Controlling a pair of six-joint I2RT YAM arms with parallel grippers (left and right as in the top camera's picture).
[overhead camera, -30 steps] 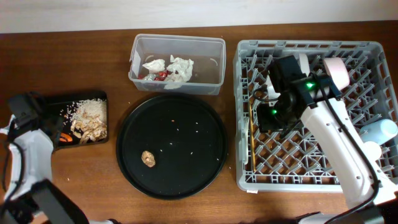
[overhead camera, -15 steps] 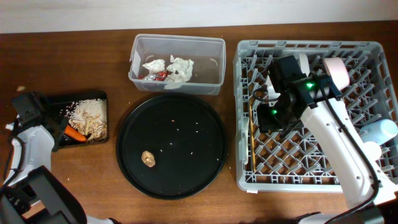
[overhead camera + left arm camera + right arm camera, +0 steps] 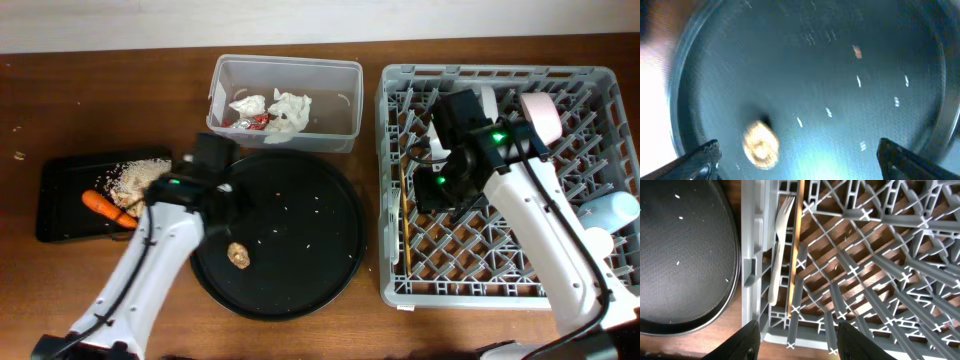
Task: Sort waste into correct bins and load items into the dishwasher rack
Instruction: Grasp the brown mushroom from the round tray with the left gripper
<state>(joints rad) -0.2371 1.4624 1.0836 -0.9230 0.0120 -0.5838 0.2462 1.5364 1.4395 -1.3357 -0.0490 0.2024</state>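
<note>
On the round black tray (image 3: 300,190), the brown lump (image 3: 760,145) lies right beneath the left gripper (image 3: 800,162), between its wide-spread jaws, while the right gripper (image 3: 799,336) hangs half-open and empty over the rack (image 3: 480,270).

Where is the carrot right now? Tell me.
In the overhead view the orange carrot lies in the shallow black tray at the table's left side, just below the beige crumbly scraps and left of the large round black tray.

Orange carrot (image 3: 103,207) flat in shallow black tray (image 3: 58,192)
</note>
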